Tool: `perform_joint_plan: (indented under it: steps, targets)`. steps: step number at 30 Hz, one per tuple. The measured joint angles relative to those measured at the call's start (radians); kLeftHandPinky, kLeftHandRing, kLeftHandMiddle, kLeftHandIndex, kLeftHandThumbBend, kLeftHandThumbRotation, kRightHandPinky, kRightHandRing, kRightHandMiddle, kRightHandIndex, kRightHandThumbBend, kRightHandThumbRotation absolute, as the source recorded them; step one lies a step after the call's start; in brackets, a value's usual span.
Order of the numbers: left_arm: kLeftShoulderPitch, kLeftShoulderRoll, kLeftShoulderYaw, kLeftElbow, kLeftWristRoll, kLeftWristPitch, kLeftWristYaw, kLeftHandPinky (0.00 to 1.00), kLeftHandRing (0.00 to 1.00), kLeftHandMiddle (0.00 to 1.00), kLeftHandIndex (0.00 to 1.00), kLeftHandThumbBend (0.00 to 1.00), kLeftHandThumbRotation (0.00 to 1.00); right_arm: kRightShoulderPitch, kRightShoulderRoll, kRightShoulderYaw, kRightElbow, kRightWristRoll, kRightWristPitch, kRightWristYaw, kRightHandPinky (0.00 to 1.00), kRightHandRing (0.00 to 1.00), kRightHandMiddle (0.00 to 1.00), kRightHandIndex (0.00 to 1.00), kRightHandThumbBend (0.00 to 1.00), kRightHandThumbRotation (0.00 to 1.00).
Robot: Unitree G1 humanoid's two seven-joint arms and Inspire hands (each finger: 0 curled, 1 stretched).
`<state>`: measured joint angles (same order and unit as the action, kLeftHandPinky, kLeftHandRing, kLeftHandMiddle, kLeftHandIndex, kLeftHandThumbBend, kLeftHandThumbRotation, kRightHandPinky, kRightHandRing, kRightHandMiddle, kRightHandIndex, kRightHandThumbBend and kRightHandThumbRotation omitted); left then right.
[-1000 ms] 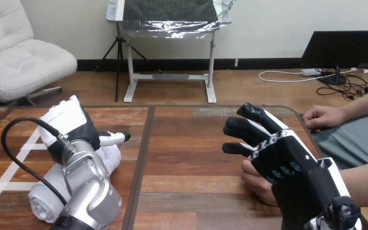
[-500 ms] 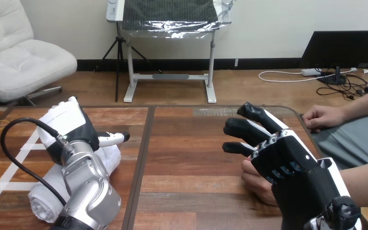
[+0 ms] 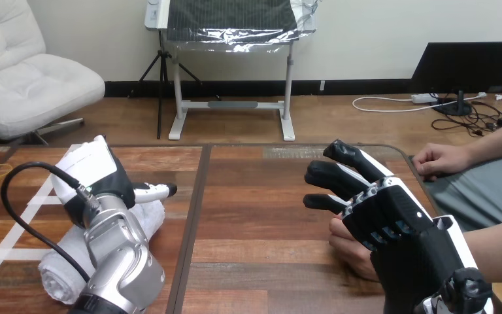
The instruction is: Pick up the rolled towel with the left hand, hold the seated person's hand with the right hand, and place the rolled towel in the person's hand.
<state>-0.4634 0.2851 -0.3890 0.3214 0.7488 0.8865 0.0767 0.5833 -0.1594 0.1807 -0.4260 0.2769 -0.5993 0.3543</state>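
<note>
the rolled towel (image 3: pixel 57 271) lies diagonally under the left hand (image 3: pixel 95 169); whether that hand grasps it, i cannot tell. the right hand (image 3: pixel 392 222), released, is over the person's nearer hand (image 3: pixel 346 246).

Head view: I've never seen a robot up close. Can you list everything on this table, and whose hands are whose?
wooden table: one, brown, across the view.
rolled white cloth towel: one, white, on the table's left, partly under the robot's left arm.
strips of white tape: several, white, stuck on the table's left part.
person's near hand: one, on the table's right, partly beneath the robot's right hand.
person's far hand: one, at the table's far right edge.
robot's left hand: one, black and white, over the towel.
robot's right hand: one, black, open, over the person's near hand.
</note>
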Motion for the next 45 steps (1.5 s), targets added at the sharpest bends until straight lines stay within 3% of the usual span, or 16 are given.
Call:
perform_joint_plan:
  steps: [45]
  targets:
    - [-0.006, -0.007, 0.0, 0.12, -0.01, -0.027, -0.066, 1.0, 1.0, 1.0, 0.97, 0.88, 0.54, 0.0, 0.0, -0.001, 0.0, -0.001, -0.007, -0.001, 0.74, 0.82, 0.82, 0.86, 0.96, 1.0]
